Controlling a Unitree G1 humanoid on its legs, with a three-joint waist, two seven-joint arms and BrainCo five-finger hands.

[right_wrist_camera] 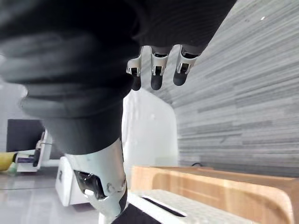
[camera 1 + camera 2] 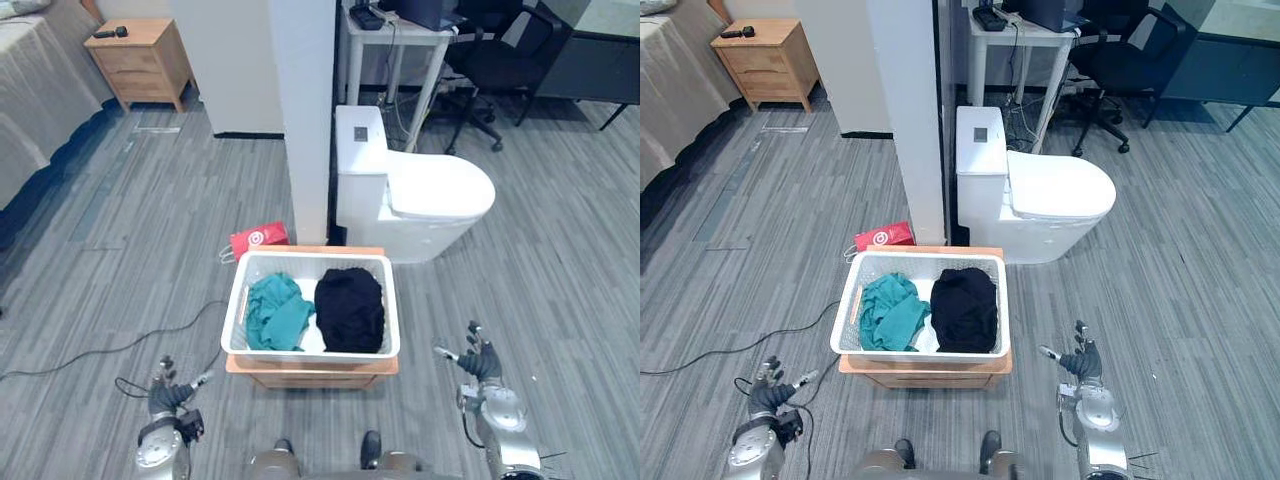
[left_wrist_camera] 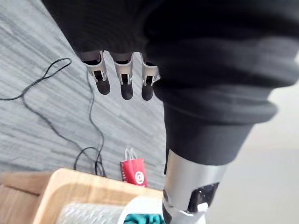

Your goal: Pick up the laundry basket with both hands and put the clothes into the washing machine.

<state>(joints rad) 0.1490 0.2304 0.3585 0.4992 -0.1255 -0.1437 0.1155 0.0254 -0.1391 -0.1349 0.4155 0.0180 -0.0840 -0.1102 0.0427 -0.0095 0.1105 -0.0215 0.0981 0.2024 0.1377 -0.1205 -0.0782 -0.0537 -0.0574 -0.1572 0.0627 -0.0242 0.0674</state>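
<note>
A white laundry basket [image 2: 239, 302] sits on a low wooden stand [image 2: 310, 370] straight ahead of me. Inside lie a teal garment [image 2: 275, 311] on the left and a black garment [image 2: 349, 308] on the right. My left hand [image 2: 170, 395] hangs low to the left of the stand, open, fingers straight, holding nothing. To the right of the stand my right hand [image 2: 478, 360] is open too, apart from the basket. The stand's wooden edge [image 3: 56, 186] and the teal cloth [image 3: 142, 219] show past my left hand's fingers [image 3: 126, 81]; the stand's edge [image 1: 205, 184] shows past my right hand's fingers [image 1: 156, 70].
A white toilet [image 2: 410, 190] stands behind the basket, beside a white pillar [image 2: 305, 110]. A small red bag [image 2: 258, 238] lies on the floor at the basket's far left corner. A wooden nightstand [image 2: 140, 60] and a bed [image 2: 35, 95] are far left; a desk [image 2: 395, 40] and a black chair [image 2: 500, 60] far right.
</note>
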